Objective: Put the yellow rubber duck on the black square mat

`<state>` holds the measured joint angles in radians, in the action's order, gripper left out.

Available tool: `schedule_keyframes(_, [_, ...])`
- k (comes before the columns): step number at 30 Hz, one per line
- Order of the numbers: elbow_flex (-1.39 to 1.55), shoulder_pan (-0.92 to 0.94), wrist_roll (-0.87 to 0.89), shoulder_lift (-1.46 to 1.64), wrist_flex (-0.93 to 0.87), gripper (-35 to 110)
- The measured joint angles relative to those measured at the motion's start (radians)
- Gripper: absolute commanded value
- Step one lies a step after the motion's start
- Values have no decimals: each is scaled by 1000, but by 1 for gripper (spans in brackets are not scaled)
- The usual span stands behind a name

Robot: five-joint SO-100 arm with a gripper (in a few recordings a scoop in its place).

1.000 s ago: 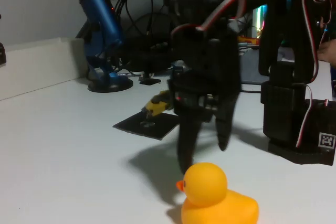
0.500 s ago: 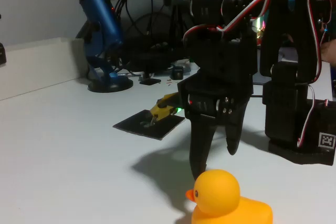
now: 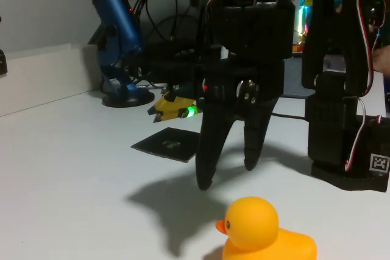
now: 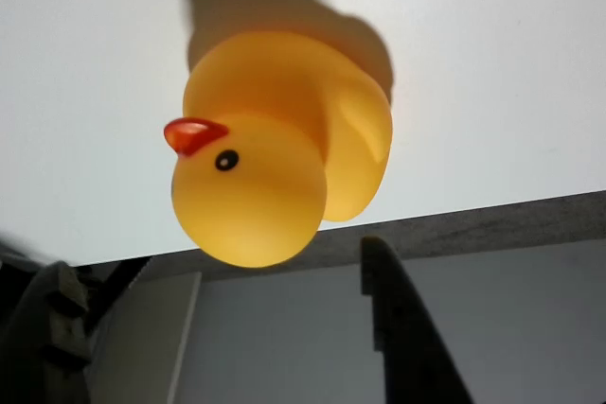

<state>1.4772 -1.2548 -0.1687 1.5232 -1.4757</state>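
On the left of the fixed view stands one blue microphone (image 3: 116, 35) at the back of the white table (image 3: 67, 168). Next comes one black square mat (image 3: 169, 145), lying flat on the table with nothing on it. Just past the mat hang my fingers (image 3: 226, 173), pointing down, spread apart and holding nothing. They float above the table, between the mat and the duck. There is one yellow rubber duck (image 3: 263, 232), and it sits on the table at the near edge, a little to the right of my fingers, with its beak turned to the left. In the wrist view the duck (image 4: 275, 144) is close in front of me and both dark fingers show below it, one on each side, not touching. I think I am at the reaching step, because the duck is not picked up yet. Next I need to come down around the duck, squeeze it gently, lift it, and carry it left onto the mat.
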Motion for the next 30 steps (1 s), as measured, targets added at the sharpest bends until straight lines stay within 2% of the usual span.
schedule_keyframes(14, [-66, -2, 0, -132, 0, 34])
schedule_keyframes(21, [-129, -3, -72, -186, -6, 34])
schedule_keyframes(30, [-135, -3, -78, -187, -6, 34])
